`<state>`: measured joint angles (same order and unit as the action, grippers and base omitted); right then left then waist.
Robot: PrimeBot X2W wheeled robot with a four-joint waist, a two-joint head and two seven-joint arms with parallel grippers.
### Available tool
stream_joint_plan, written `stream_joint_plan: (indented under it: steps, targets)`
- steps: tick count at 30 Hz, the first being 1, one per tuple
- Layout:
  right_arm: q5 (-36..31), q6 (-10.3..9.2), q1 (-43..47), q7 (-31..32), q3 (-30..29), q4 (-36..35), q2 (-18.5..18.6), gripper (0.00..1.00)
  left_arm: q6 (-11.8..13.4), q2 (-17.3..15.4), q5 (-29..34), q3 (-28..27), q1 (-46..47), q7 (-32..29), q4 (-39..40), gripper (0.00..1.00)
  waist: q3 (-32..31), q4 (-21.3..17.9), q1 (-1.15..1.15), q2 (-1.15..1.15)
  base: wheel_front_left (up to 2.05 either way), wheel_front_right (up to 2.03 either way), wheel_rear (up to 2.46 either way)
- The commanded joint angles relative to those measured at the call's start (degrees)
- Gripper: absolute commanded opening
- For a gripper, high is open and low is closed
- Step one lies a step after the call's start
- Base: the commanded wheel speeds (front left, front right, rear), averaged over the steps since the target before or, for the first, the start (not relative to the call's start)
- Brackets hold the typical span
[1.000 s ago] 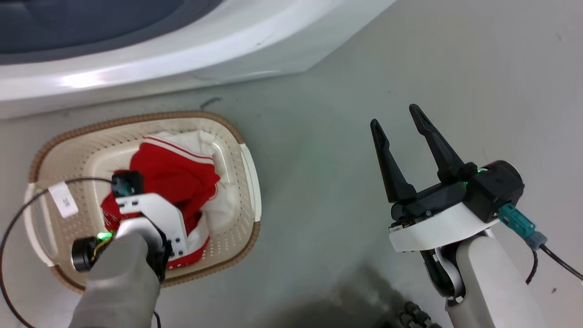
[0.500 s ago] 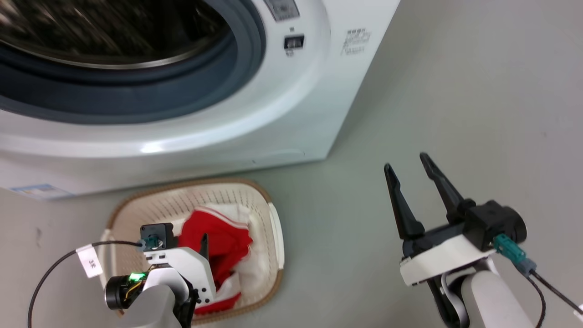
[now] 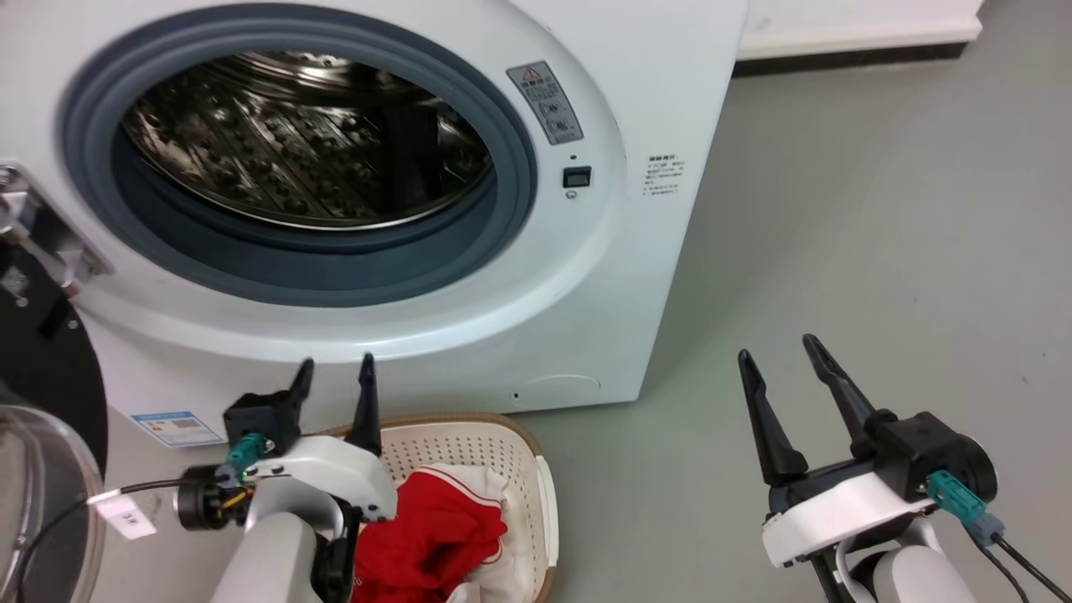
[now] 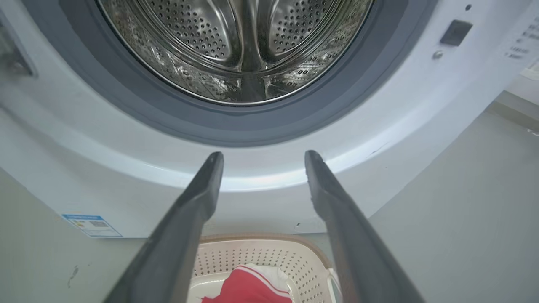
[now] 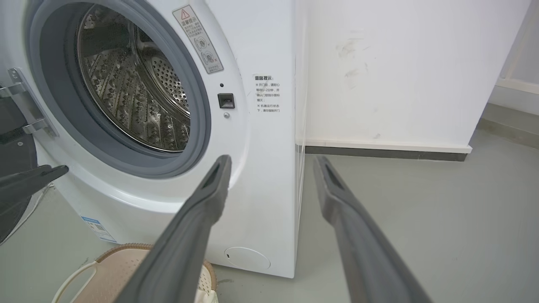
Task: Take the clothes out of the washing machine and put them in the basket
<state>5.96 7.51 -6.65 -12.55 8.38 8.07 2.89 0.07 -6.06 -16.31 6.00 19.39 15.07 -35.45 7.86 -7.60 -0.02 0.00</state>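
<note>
Where the head view's left edge cuts it off, the door [image 3: 38, 394] stands swung open: black frame above, glass bowl in the lower left corner. Right of it, lower left of frame, left gripper [image 3: 336, 362]: fingers spread, nothing between them, tips pointing up-frame over the white front of the washing machine [image 3: 586, 276], below the porthole; contact or gap, cannot tell. Blue sticker [image 3: 177, 427] on that front, just left of the gripper. Drum [image 3: 310, 142] sits upper left to centre, perforated steel showing through the grey-rimmed opening. Bottom centre-left: basket [image 3: 469, 448] on the floor [image 3: 879, 209], just in front of the machine, its left part hidden behind the left wrist. Clothes [image 3: 435, 536] lie inside the basket, a red heap with white trim, topping out well below rim level. Left wrist view has the same heap at bottom centre, between its two fingers, with the porthole above. Lower right of head view: right gripper [image 3: 776, 347], fingers spread, holding nothing, over the floor, well apart from the basket. Right wrist view: its fingers frame the machine's right front edge, white wall [image 5: 379, 63] at upper right, basket rim at the lower left corner.
</note>
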Motion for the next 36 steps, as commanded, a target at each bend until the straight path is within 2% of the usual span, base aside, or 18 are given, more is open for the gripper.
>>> stream_joint_plan:
  steps: [1,8,15,25,36]
  targets:
    - [-0.4,-0.04,0.8,0.3,-0.3,-0.4,0.0,1.0,0.4,0.0,0.8,-0.7,-1.4,0.1,2.2,1.0,-1.0,0.6,0.02,0.0,0.0,0.0,0.0]
    - [-1.2,-0.04,2.8,1.3,-1.9,-1.2,0.0,1.0,1.4,-0.1,5.3,-2.7,-6.2,0.1,17.0,1.0,-3.9,1.2,0.02,0.0,0.0,0.0,0.0]
    - [-2.1,-0.04,4.8,2.0,-3.4,-2.2,0.0,1.0,2.8,-1.1,8.6,-2.8,-12.7,0.1,26.5,1.0,-6.3,1.6,0.02,0.0,0.0,0.0,0.0]
    - [-2.9,-0.04,7.2,3.3,-4.5,-3.4,0.0,1.0,4.7,-1.7,9.6,-2.7,-20.7,-0.8,32.7,1.0,-7.8,2.7,0.02,0.0,0.0,0.0,0.0]
    - [-3.3,-0.04,7.7,4.3,-4.9,-5.0,0.0,1.0,5.1,-2.0,9.5,-1.7,-21.5,-1.8,34.9,1.0,-7.5,3.7,0.02,0.0,0.0,0.0,0.0]
